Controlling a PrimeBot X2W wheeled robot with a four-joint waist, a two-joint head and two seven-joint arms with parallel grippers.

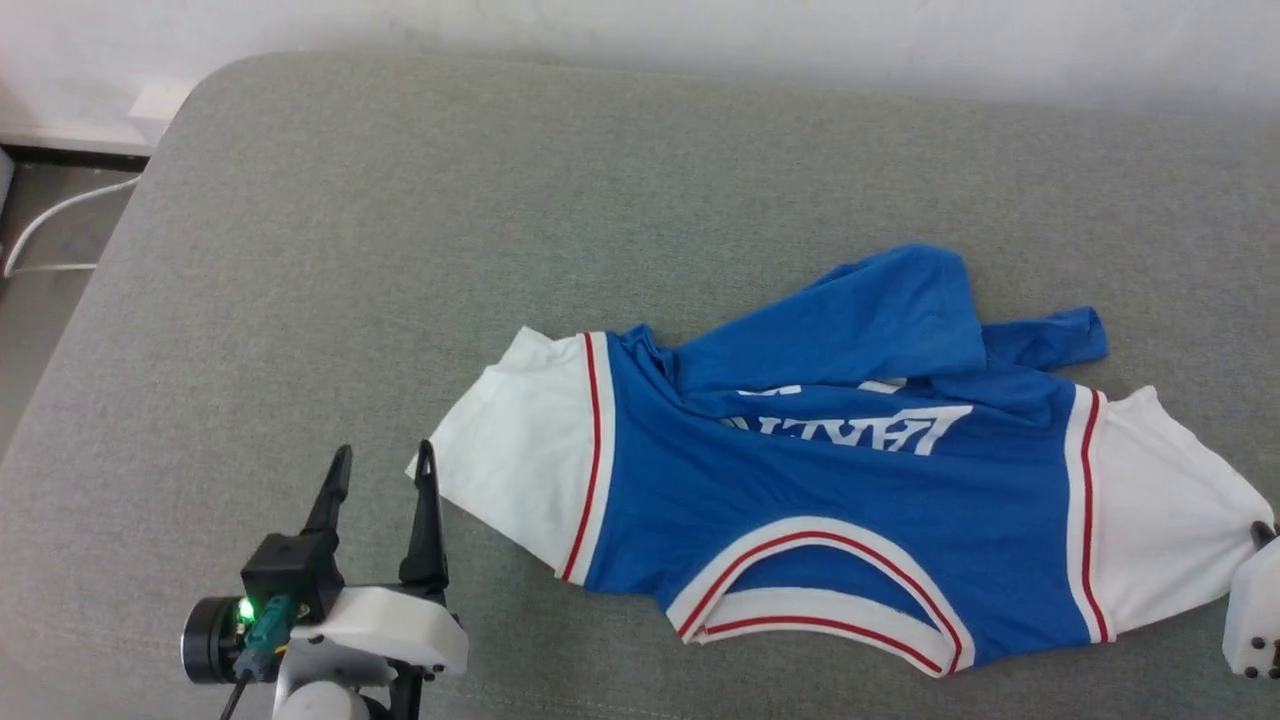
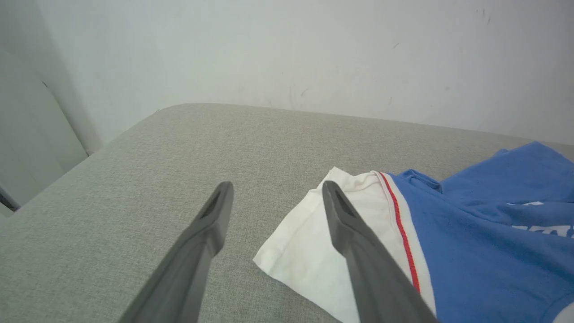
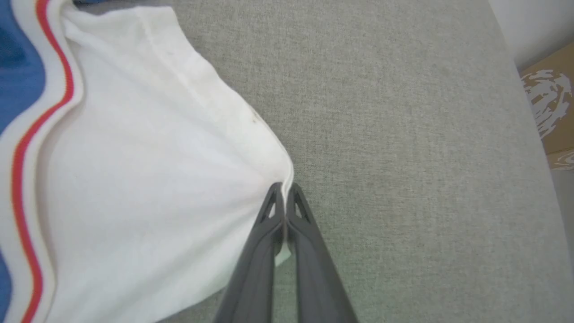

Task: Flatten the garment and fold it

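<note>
While the garment (image 1: pixel 830 480) lies toward the cushion's (image 1: pixel 400 200) right edge, the right tool (image 3: pixel 284 188) is clamped on its sleeve hem (image 3: pixel 264 166). The left tool (image 1: pixel 384 450), spread wide, stands beside the other sleeve (image 1: pixel 510 450)

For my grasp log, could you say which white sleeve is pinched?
The right sleeve: the right end effector is shut on its edge, while the left sleeve lies ungripped.

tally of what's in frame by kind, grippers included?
Garment: 1, the blue and white garment
Grippers: 2, the left gripper open beside one sleeve, the right gripper shut on the garment
Cushion: 1, the grey cushion
Cable: 1, the white cable
Box: 1, the cardboard box
Total: 6
</note>
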